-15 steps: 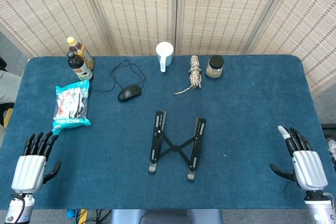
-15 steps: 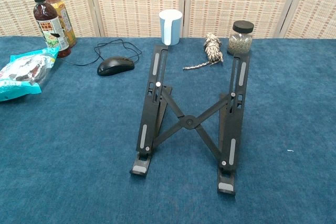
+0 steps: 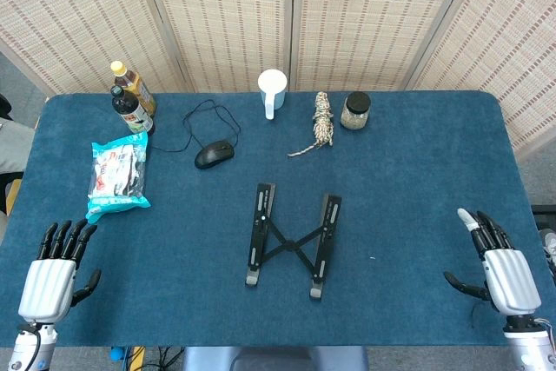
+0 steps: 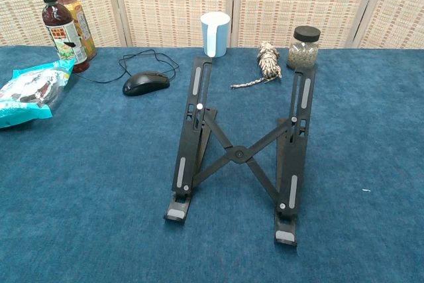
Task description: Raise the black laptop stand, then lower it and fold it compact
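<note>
Nearest the robot, the left hand [image 3: 50, 277] and right hand [image 3: 504, 272] hover above the table's [image 3: 417, 180] front corners, both released, fingers spread, holding nothing. Between them and a little further in lies the black laptop stand [image 3: 292, 240], mid-table, its two rails running away from the robot, feet at the near end; it sits well apart from either hand, roughly midway (the right perhaps slightly nearer). Beyond, along the far edge: a white cup [image 3: 272, 91] whose inside I cannot see, and a lidded jar [image 3: 355, 110] of pale grains
</note>
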Controlling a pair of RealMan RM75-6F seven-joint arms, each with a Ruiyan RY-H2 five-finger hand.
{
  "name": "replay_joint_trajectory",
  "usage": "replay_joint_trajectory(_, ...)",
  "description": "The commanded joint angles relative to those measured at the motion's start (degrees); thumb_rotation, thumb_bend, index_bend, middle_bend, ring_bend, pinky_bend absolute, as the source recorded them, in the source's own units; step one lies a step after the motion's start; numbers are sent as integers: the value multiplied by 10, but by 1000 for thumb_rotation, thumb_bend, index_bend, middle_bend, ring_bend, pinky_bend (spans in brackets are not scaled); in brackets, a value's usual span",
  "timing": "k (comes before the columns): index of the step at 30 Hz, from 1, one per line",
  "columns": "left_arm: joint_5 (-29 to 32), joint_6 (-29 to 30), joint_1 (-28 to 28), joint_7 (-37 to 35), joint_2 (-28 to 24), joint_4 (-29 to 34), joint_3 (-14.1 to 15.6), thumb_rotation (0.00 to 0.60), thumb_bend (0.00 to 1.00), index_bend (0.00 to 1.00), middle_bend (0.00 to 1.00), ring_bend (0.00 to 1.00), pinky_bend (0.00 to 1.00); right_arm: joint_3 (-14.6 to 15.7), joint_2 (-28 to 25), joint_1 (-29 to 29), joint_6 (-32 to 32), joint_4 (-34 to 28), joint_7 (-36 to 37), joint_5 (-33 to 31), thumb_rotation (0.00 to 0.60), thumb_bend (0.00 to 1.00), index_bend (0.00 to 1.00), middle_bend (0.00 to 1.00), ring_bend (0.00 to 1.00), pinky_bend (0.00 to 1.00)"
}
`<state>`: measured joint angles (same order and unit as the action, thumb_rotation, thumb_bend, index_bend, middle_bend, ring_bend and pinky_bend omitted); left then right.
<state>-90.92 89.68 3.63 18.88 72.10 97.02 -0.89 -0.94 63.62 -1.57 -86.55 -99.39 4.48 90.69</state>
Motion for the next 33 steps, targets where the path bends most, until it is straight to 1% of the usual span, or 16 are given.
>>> replay_joint_trajectory(1, -1, 0, -1, -1, 0, 0, 1, 600, 279, 114, 86, 0, 0, 2, -9, -12, 24, -13, 21, -1, 600, 83, 0, 137, 26, 143)
replay_joint_trajectory(6, -1, -1, -2, -5, 1, -1, 3, 600, 279, 114, 86, 0, 0, 2, -18, -43, 78, -29, 84, -6, 600, 83, 0, 136, 26, 143)
replay_joint_trajectory(9, -4, 0, -3, -7, -2, 0, 5, 600, 279, 114, 86, 0, 0, 0, -18, -68, 118, -36, 154, -9, 600, 83, 0, 135, 26, 142)
replay_joint_trajectory(11, -5, 1, -4, -8, -4, 1, 5, 600, 279, 114, 86, 0, 0, -2, -16, -79, 133, -34, 185, -10, 600, 81, 0, 132, 25, 143)
replay_joint_trajectory(14, -9, 2, -5, -9, -6, 4, 7, 600, 280, 114, 86, 0, 0, -8, -1, -98, 155, -25, 229, -16, 600, 68, 0, 128, 19, 143)
replay_joint_trajectory(17, -12, 3, -5, -9, -9, 8, 8, 600, 279, 114, 86, 0, 0, -18, 19, -117, 179, -22, 285, -29, 600, 7, 0, 115, 8, 142)
replay_joint_trajectory(23, -16, 1, -4, -6, -11, 13, 8, 600, 279, 114, 86, 0, 0, -45, 59, -151, 220, -14, 395, -64, 600, 0, 0, 65, 0, 90)
replay_joint_trajectory(26, -15, -1, -3, -7, -12, 16, 7, 600, 279, 114, 86, 0, 0, -53, 71, -170, 246, -9, 424, -73, 600, 0, 0, 63, 0, 89)
replay_joint_trajectory(30, -13, -7, 0, -6, -14, 19, 4, 600, 279, 114, 86, 0, 0, -64, 93, -193, 271, 4, 433, -85, 600, 0, 0, 63, 0, 89)
replay_joint_trajectory(33, -13, -11, 2, -4, -14, 20, 4, 600, 279, 114, 86, 0, 0, -75, 111, -213, 295, 12, 456, -97, 600, 0, 0, 63, 0, 89)
